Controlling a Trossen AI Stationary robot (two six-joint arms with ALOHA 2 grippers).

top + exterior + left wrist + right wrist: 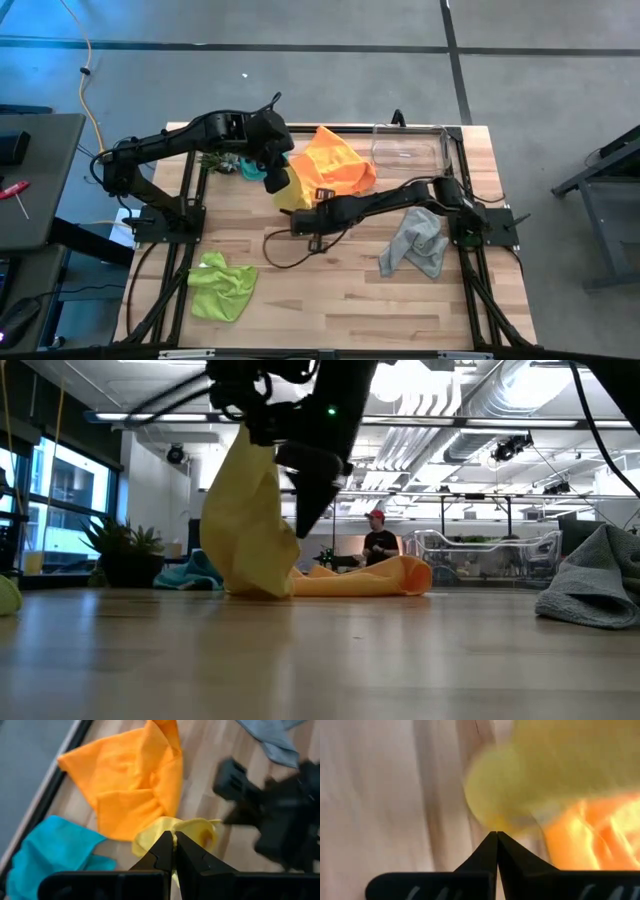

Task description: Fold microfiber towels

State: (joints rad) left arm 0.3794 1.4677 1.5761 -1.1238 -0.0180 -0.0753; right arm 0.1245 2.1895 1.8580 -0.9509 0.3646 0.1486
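Observation:
The yellow towel (250, 520) hangs from my left gripper (174, 851), which is shut on it above the table's far middle; its lower end (262, 585) rests on the wood. My right gripper (496, 840) is shut, its tips right at the hanging yellow towel's edge (495, 820). In the high view it (306, 216) reaches in from the right, just nearer than the towel. An orange towel (338, 160) lies crumpled beyond the yellow one. A teal towel (50, 845) lies at the far left, a grey one (415, 245) on the right, a lime green one (222, 285) near left. My left gripper pinches an upper bit of the yellow towel (174, 836) between its two fingers, coming from above and slanting down. The cloth hangs slack below the fingers, bunched in folds, with its lower end on the table. My right gripper: I cannot tell whether its shut tips touch the yellow towel.
A clear plastic bin (410, 145) stands at the far right edge. A small green spiky plant (215, 160) sits by the teal towel under my left arm. Bare wood (340, 290) lies along the near middle. A person (378, 545) stands in the room beyond.

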